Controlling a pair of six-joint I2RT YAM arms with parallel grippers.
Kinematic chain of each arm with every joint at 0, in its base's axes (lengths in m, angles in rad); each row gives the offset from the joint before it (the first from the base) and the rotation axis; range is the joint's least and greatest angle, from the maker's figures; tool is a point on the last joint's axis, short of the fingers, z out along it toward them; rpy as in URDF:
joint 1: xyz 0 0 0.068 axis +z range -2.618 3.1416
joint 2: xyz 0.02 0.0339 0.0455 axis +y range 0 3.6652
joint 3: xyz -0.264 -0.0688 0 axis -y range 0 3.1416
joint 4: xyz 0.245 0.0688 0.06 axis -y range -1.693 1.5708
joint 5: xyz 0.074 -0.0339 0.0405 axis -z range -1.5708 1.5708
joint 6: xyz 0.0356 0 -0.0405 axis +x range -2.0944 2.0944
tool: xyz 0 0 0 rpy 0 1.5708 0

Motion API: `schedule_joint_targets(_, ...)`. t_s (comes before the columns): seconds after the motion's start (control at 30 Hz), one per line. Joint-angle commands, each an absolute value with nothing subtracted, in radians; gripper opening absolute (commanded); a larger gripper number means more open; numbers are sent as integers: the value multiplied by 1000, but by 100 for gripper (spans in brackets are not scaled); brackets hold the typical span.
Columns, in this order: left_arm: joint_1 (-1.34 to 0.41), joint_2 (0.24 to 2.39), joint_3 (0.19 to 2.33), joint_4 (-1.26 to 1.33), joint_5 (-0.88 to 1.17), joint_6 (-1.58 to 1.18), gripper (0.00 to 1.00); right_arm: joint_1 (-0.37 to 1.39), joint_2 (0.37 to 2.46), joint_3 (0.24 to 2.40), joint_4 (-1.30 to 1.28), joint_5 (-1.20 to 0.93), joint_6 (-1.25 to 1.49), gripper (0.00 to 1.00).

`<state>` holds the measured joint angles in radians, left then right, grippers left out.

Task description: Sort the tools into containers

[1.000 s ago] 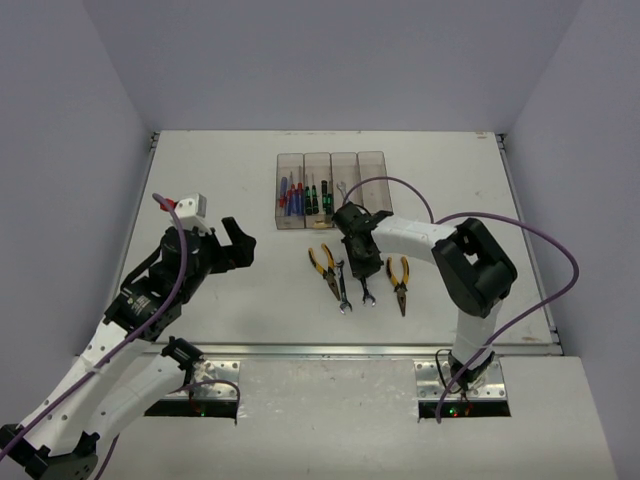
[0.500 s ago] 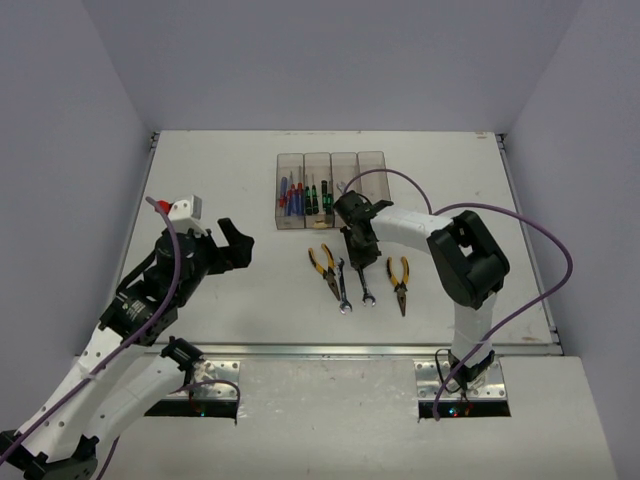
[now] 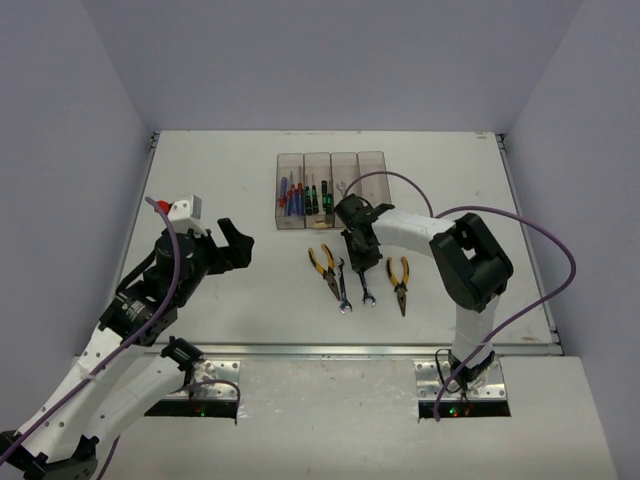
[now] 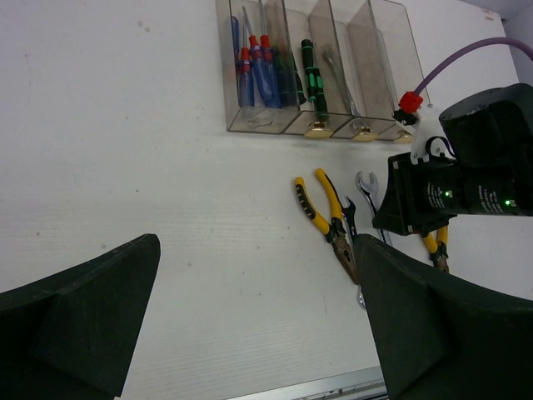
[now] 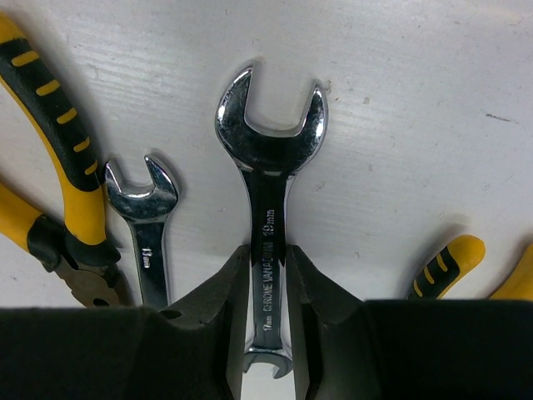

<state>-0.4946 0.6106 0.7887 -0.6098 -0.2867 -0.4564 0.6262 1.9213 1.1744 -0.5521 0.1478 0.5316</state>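
My right gripper (image 3: 362, 260) is down at the table with its fingers closed on the shaft of a large silver wrench (image 5: 268, 142) that lies flat; its near end shows in the top view (image 3: 367, 297). A smaller wrench (image 5: 143, 200) lies just left of it. Yellow-and-black pliers lie on either side (image 3: 324, 265) (image 3: 399, 281). The four joined clear bins (image 3: 331, 158) stand behind, holding blue/red screwdrivers (image 4: 254, 62), green/black screwdrivers (image 4: 310, 75) and a wrench (image 4: 337, 71). My left gripper (image 3: 235, 245) is open and empty, raised over the table's left part.
The fourth bin (image 4: 387, 58) on the right shows no tool. A purple cable (image 3: 540, 250) loops off the right arm over the table's right side. Grey walls stand along the table's far and side edges. The metal front rail (image 3: 330, 350) runs along the near edge.
My right gripper has shifted a little toward the bins and settled over the large wrench. My left arm has swung slightly left, then held still.
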Motion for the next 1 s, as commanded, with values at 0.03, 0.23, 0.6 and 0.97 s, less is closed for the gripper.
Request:
schedule_joint_targets(0.03,-488,607,790,-566,-285,-449,100,644,1936,1138,-624,164,537,26)
schedule_joint_targets(0.23,-488,606,790,-566,-285,-449,100,644,1963,1130,-596,164,540,20)
schedule_joint_targets(0.6,-488,608,790,-566,-284,-448,100,644,1908,1135,-584,164,540,0)
schedule_joint_targets(0.97,-488,604,788,-565,-285,-448,100,644,1772,1164,-619,169,526,0)
